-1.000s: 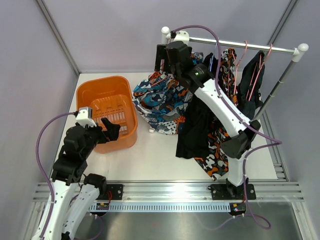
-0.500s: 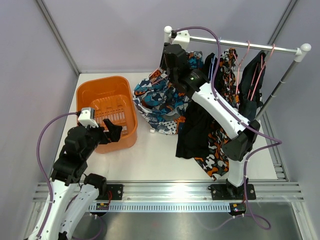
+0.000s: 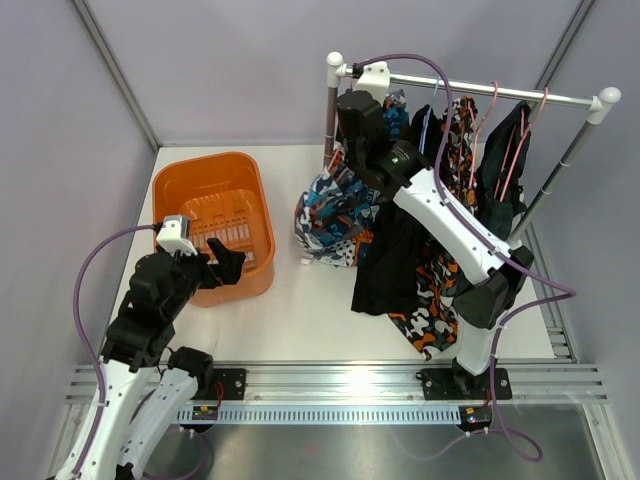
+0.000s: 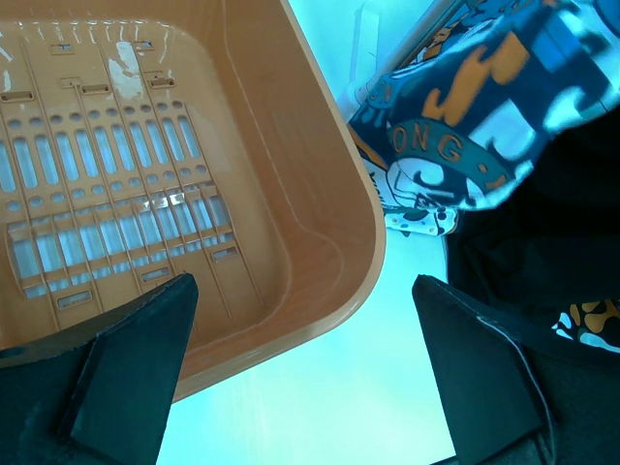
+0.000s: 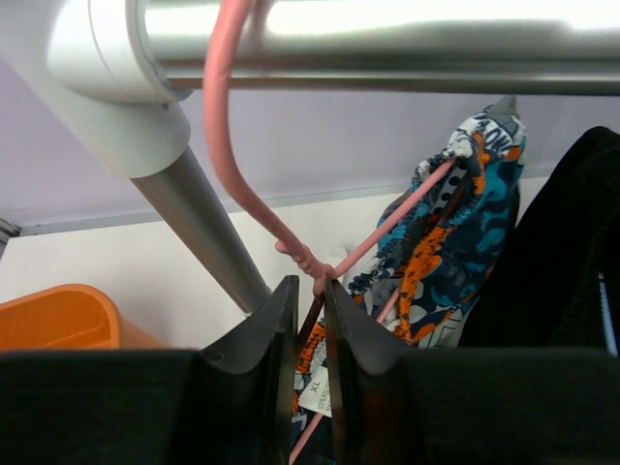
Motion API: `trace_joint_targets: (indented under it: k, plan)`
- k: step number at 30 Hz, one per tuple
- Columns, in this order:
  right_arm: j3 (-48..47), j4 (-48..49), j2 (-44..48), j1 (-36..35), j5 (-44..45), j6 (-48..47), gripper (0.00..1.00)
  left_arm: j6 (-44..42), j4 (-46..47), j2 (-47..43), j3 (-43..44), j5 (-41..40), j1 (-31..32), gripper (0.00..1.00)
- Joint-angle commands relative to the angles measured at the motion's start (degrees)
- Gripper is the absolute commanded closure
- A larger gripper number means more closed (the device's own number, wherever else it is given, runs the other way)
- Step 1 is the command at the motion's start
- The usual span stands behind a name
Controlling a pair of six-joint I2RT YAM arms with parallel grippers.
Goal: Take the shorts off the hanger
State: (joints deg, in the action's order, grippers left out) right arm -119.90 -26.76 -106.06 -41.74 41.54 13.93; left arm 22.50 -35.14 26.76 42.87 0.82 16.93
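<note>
The teal-blue/orange patterned shorts (image 3: pixel 335 205) hang bunched from a pink hanger (image 5: pixel 242 184), whose hook sits on the rail (image 3: pixel 480 92) next to the left post. My right gripper (image 5: pixel 310 286) is high at that post (image 3: pixel 348 120), shut on the hanger's twisted neck. Black shorts (image 3: pixel 385 265), camouflage shorts (image 3: pixel 430 310) and dark navy shorts (image 3: pixel 505 160) hang further right. By the basket, my left gripper (image 3: pixel 225 262) stands open and holds nothing (image 4: pixel 302 286).
An orange plastic basket (image 3: pixel 205 160) stands at the left of the table, its corner (image 4: pixel 320 194) just ahead of the left fingers. The rack's upright post (image 5: pixel 203 228) stands close beside the right gripper. Other pink hangers (image 3: pixel 493 110) hang on the rail.
The right gripper moved up to the rail's left end and shut on the hanger's neck. The patterned shorts drew in from the table toward the post. The left arm stayed still.
</note>
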Motion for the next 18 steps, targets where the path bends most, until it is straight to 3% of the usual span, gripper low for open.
trace_joint_targets:
  k: [1, 13, 18]
  plan:
    - [0.36, -1.09, 3.84, 0.52, 2.67, -1.71, 0.81, -0.27, 0.86, -0.4, 0.37, -0.56, 0.3, 0.01]
    - [5.98, -2.42, 12.53, 0.6, -8.65, -8.13, 0.94, -0.27, 0.77, -0.48, 0.28, -0.56, 0.39, 0.01]
    - [6.78, -1.01, 12.55, 0.6, -7.7, -10.85, 0.87, -0.27, 0.77, -0.57, 0.37, -0.56, 0.39, 0.01]
